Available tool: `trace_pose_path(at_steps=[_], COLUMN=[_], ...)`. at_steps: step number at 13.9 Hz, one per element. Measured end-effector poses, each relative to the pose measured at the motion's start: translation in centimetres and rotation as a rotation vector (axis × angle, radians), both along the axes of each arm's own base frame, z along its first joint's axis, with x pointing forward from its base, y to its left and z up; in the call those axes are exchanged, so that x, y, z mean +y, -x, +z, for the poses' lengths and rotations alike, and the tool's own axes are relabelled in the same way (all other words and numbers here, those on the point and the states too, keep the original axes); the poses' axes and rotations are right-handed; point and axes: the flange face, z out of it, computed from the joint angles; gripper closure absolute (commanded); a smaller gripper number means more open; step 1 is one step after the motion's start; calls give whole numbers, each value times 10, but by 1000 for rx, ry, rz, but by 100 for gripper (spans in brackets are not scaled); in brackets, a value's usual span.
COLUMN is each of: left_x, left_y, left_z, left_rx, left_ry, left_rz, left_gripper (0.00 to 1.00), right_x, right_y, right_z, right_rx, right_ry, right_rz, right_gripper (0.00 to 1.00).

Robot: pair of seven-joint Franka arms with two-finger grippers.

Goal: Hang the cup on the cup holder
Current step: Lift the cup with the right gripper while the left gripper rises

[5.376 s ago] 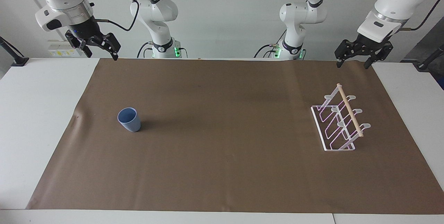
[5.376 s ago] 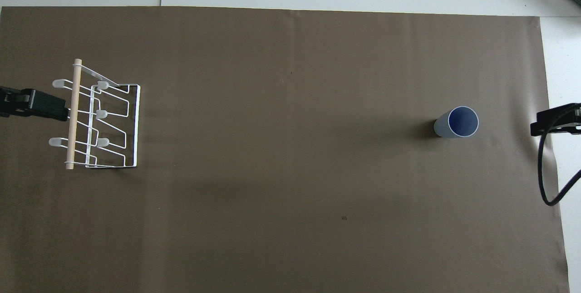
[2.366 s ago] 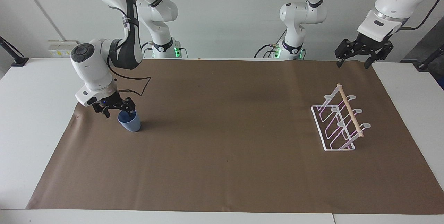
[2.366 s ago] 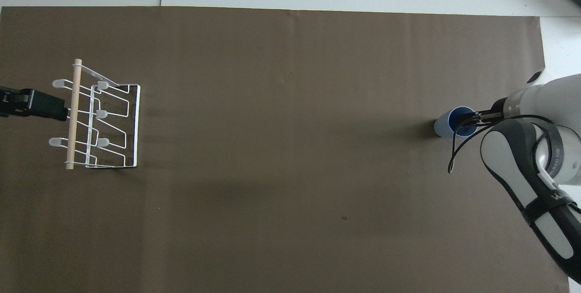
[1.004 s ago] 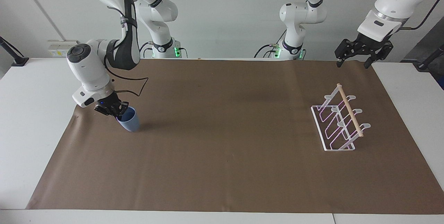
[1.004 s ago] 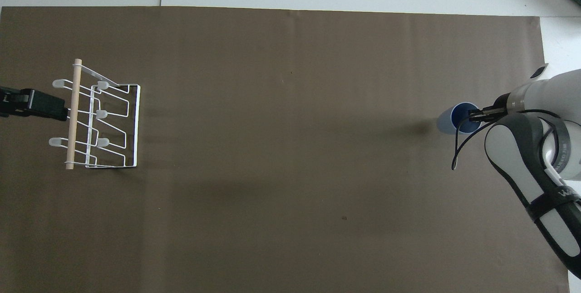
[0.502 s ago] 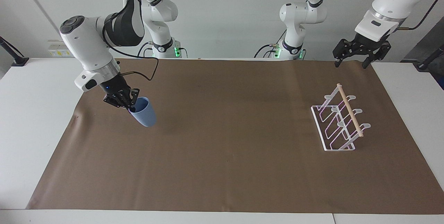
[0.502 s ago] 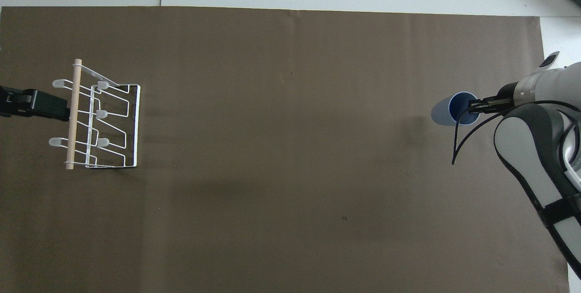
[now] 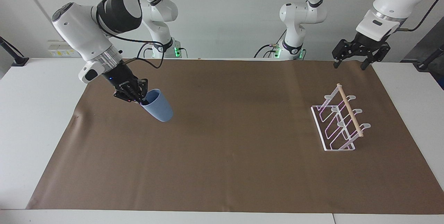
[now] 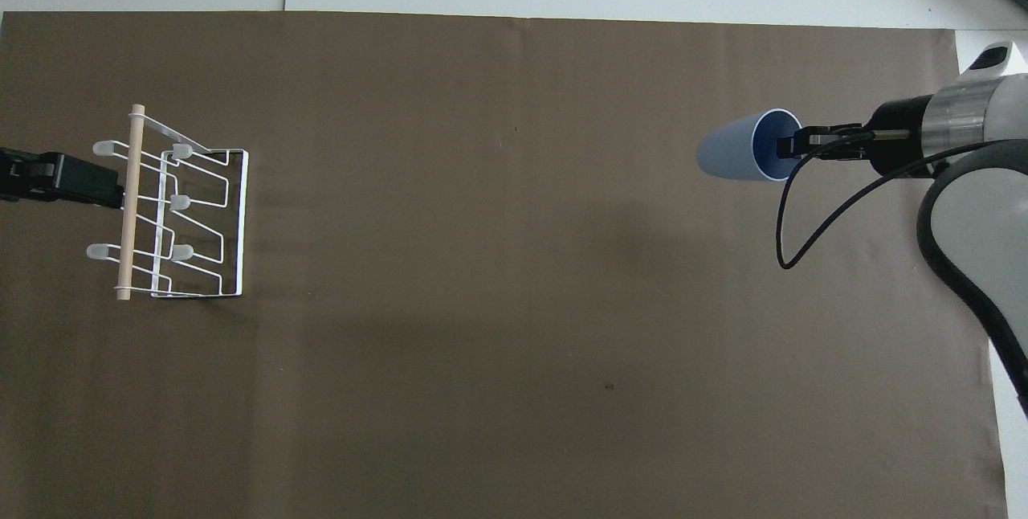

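Gripping the cup (image 9: 158, 106) by its rim, one finger inside, the right gripper (image 9: 138, 98) is clamped shut on the wall and holds it tilted in the air over the right arm's end of the brown mat (image 9: 222, 168). It looks light, stiff and smooth, so a rim pinch could slip. The cup holder (image 9: 340, 121) stands near the mat's other end, where the left gripper (image 9: 350, 61) waits above the edge, jaws wide and empty.

The right gripper (image 9: 141, 101) pinches the rim of the cup (image 9: 158, 106), tilted in the air over the brown mat (image 9: 222, 168). The left gripper (image 9: 348, 63) waits open, above the rack (image 9: 340, 123).
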Motion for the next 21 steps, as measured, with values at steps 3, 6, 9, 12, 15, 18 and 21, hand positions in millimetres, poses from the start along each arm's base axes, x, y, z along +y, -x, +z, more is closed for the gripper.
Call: trace_pose_path(at_steps=[3, 6, 9, 12, 15, 18, 21], left_x=[-12, -26, -42, -68, -110, -155, -189], left_y=[1, 2, 1, -1, -3, -2, 5], left_z=[2, 9, 17, 30, 44, 59, 62], left_rx=[13, 44, 93, 146, 221, 328, 449], left_ry=[102, 219, 357, 490, 624, 759, 796], left_rz=[83, 221, 393, 589, 857, 1156, 1342], left_gripper=[0, 0, 0, 0, 0, 0, 0], right_x=[15, 30, 48, 73, 90, 112, 140], right_y=[0, -1, -1, 1, 5, 14, 32], right_z=[5, 14, 22, 34, 42, 37, 16], right_rx=[0, -2, 8, 33, 55, 109, 109], right_ry=[-48, -191, -371, -542, -671, -832, -1001], right_rz=[-6, -33, -69, -100, -120, -153, -166], right_gripper=[100, 100, 100, 100, 100, 100, 100])
